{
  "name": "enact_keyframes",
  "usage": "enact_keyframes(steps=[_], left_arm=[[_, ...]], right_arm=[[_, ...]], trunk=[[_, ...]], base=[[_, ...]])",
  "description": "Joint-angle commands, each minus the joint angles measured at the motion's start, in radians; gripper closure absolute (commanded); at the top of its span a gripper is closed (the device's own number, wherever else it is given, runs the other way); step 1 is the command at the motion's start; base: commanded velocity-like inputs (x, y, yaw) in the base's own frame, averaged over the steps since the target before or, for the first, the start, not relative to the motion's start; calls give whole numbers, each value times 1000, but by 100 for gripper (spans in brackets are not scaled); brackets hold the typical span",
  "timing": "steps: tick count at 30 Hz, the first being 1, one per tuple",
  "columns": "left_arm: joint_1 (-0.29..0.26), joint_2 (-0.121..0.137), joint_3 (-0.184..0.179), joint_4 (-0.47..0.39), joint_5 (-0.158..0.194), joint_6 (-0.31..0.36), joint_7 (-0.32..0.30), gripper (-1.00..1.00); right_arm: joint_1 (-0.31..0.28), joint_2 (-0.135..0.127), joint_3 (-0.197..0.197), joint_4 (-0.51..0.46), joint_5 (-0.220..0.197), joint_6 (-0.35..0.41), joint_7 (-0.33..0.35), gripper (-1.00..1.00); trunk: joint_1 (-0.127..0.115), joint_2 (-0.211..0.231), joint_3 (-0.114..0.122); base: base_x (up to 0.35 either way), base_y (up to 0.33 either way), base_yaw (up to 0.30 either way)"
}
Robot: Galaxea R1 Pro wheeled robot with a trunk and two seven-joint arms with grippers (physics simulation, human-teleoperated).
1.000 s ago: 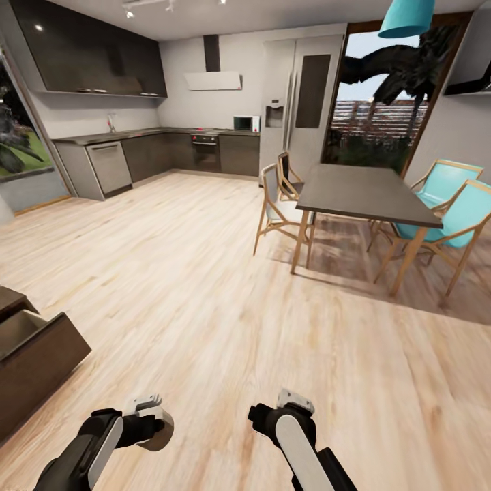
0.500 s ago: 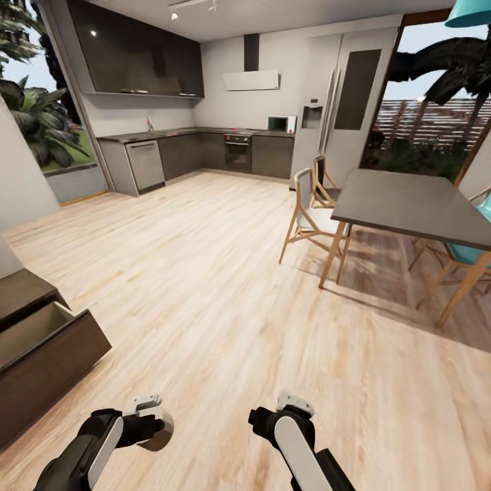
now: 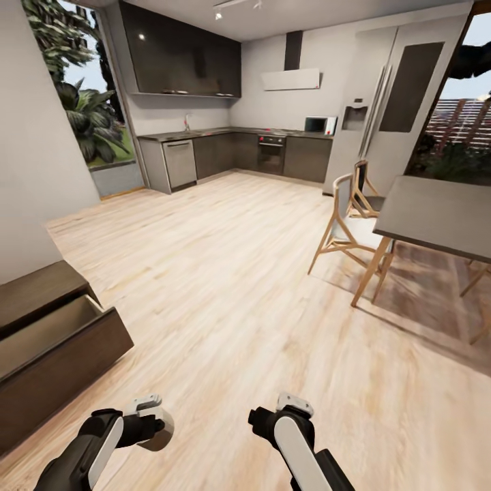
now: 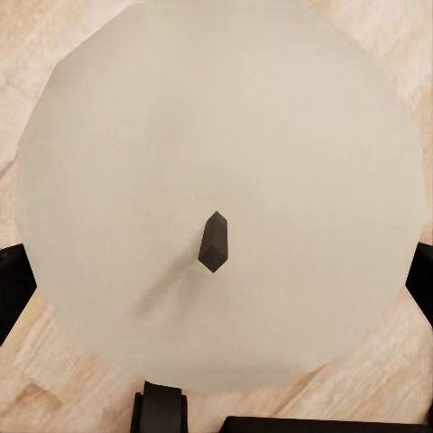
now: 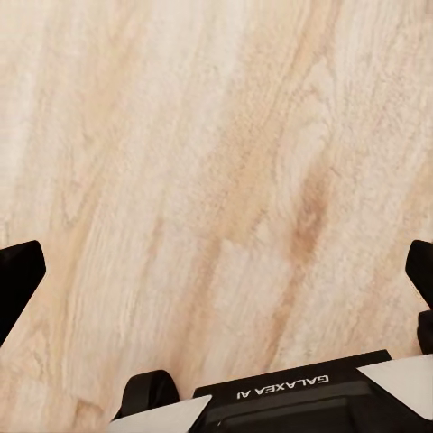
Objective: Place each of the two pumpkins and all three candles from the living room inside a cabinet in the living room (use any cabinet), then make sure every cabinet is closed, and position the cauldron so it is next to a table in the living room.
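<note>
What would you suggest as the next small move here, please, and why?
Probably keep turning the base toward the open drawer of the cabinet on the robot's left. The left gripper has its jaws around a pale candle, the drawer looks empty from here, and it sits off to the side, likely out of reach. The right gripper is open over bare floor.

Illumination is bright and even, with daylight entering through the window [image 3: 92, 116] and ceiling spotlights [image 3: 239, 5] lit. The dining table [image 3: 436, 215] casts soft shadow on the floor [image 3: 225, 273]. Objects look stretched toward frame edges; renders are slightly soft.
</note>
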Motion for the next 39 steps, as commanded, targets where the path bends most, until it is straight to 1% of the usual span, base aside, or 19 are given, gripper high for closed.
enact_keyframes(steps=[1, 5, 6, 10, 18, 24, 35, 39], left_arm=[[0, 0, 0, 0, 0, 0, 0, 100], [0, 0, -8, 0, 1, 0, 1, 100], [0, 0, -20, 0, 1, 0, 1, 100], [0, 0, -33, 0, 2, 0, 1, 100], [0, 0, -35, 0, 2, 0, 1, 100], [0, 0, -35, 0, 2, 0, 1, 100], [0, 0, -35, 0, 5, 1, 1, 100], [0, 0, -35, 0, 7, 5, 0, 100]], right_arm=[[0, 0, 0, 0, 0, 0, 0, -100], [0, 0, 0, 0, 0, 0, 0, -100], [0, 0, 0, 0, 0, 0, 0, -100], [0, 0, 0, 0, 0, 0, 0, -100], [0, 0, 0, 0, -1, 1, 0, -100], [0, 0, 0, 0, -1, 0, 0, -100], [0, 0, 0, 0, -1, 1, 0, -100], [0, 0, 0, 0, -1, 1, 0, -100]], trunk=[[0, 0, 0], [0, 0, 0], [0, 0, 0], [0, 0, 0], [0, 0, 0], [0, 0, 0], [0, 0, 0], [-15, 28, 13]], base=[[220, -167, 282], [218, -178, 282], [217, -185, 282], [214, -186, 282], [196, -193, 282], [90, -190, 282], [5, -26, 282], [0, 0, 282]])
